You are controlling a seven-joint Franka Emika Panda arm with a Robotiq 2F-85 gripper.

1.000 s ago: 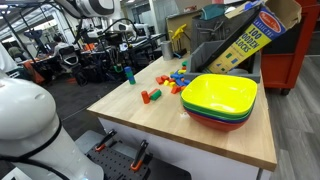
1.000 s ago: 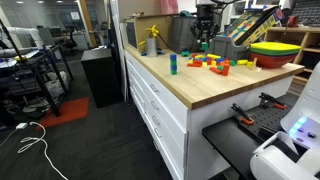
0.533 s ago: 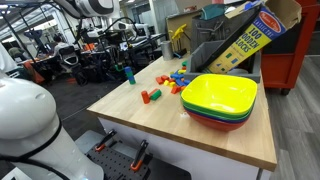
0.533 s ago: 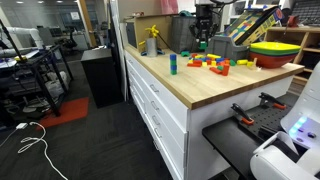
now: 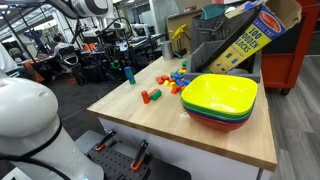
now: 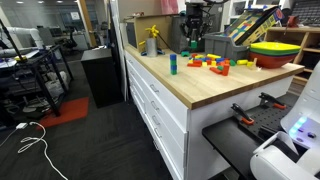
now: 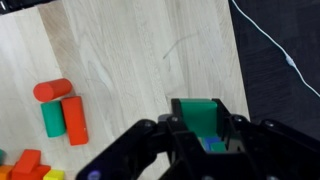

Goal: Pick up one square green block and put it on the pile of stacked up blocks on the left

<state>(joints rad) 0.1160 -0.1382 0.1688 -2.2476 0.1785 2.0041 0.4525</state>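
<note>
In the wrist view my gripper [image 7: 200, 128] is shut on a square green block [image 7: 198, 110], held above the wooden table [image 7: 130, 60] near its edge. A small blue and green patch shows under the block between the fingers; I cannot tell what it is. The pile of stacked up blocks, a slim teal-blue and green tower, stands near the table's left edge in both exterior views [image 5: 128, 74] [image 6: 172, 63]. My gripper [image 6: 193, 42] hangs above the table between the tower and the loose blocks [image 6: 212, 63], higher than the tower's top. It also shows in an exterior view [image 5: 113, 42].
Loose multicoloured blocks [image 5: 172, 78] lie mid-table, with red and green cylinders [image 5: 150, 96] nearer the edge [image 7: 52, 118]. Stacked yellow, green and red bowls [image 5: 220, 98] sit nearby. A cardboard blocks box [image 5: 240, 40] stands behind. Dark floor lies past the table edge [image 7: 285, 90].
My gripper has moved sideways with the green block, away from the loose blocks and toward the tower. Nothing else on the table moved.
</note>
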